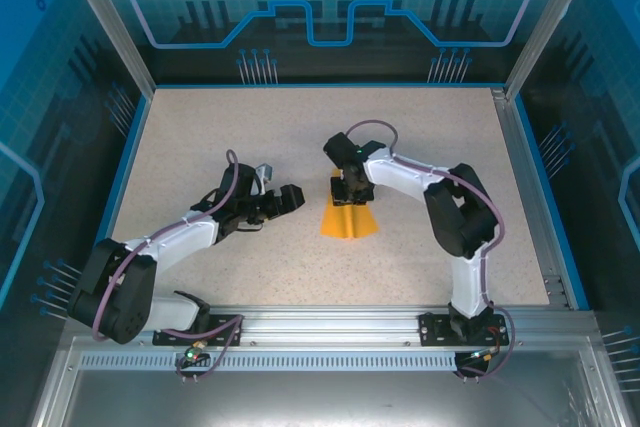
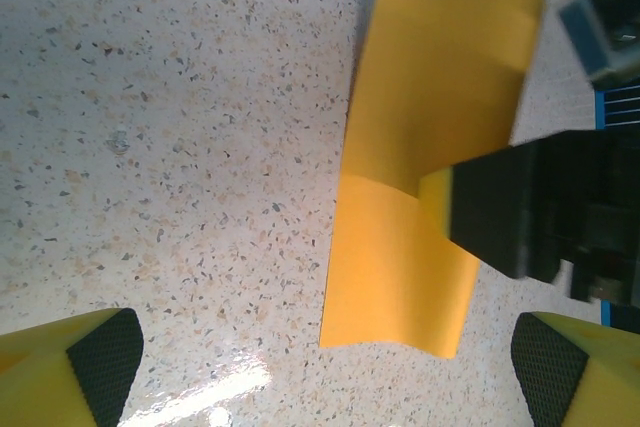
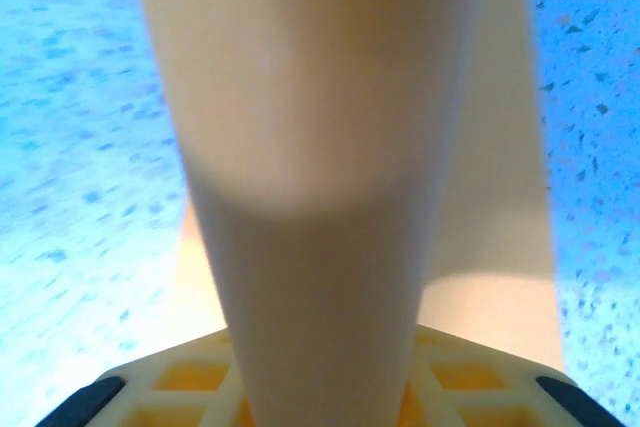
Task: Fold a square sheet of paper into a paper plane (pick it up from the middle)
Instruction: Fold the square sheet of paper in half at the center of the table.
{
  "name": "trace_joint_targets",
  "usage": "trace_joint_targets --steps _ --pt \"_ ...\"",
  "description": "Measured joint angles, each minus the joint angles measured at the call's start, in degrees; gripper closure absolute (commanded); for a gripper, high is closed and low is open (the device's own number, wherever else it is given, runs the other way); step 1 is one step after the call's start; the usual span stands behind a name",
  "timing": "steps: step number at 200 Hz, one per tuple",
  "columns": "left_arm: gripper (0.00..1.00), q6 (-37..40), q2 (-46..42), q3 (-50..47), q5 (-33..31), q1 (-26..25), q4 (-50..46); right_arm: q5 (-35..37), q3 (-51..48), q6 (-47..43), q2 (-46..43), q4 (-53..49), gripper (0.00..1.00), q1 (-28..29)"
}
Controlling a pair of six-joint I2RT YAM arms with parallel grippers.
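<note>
Atop the paper (image 1: 348, 223), the right gripper (image 1: 350, 188) is pinching its limp, light middle ridge. Beside it, the left gripper (image 2: 330, 372) is gaping open.

The sheet of paper (image 1: 348, 221) was thin, plain and orange-yellow, and it lay near the middle of the speckled surface (image 1: 250, 127). From above it was not a flat square. It fanned out, wide at its near edge and narrow at its far end, where the right hand (image 1: 351, 190) pinched it. In the left wrist view it showed the edge of a shadow across its middle. In the right wrist view a raised ridge ran lengthwise along it, blurred and pale.
</note>
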Motion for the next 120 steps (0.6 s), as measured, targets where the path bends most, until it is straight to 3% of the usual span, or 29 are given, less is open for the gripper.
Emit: trace_joint_targets --steps 59,97,120 --pt "0.01 -5.55 3.85 0.00 8.52 4.15 6.27 -21.24 -13.14 2.34 -12.57 18.73 0.64 -4.28" --pt "0.02 -7.37 6.95 0.02 12.09 4.15 9.03 -34.07 -20.50 8.04 -12.02 33.62 0.60 -6.69" --pt "0.02 -8.09 8.00 0.11 13.44 4.15 9.42 -37.05 -22.45 10.16 -8.85 37.40 0.59 -8.46"
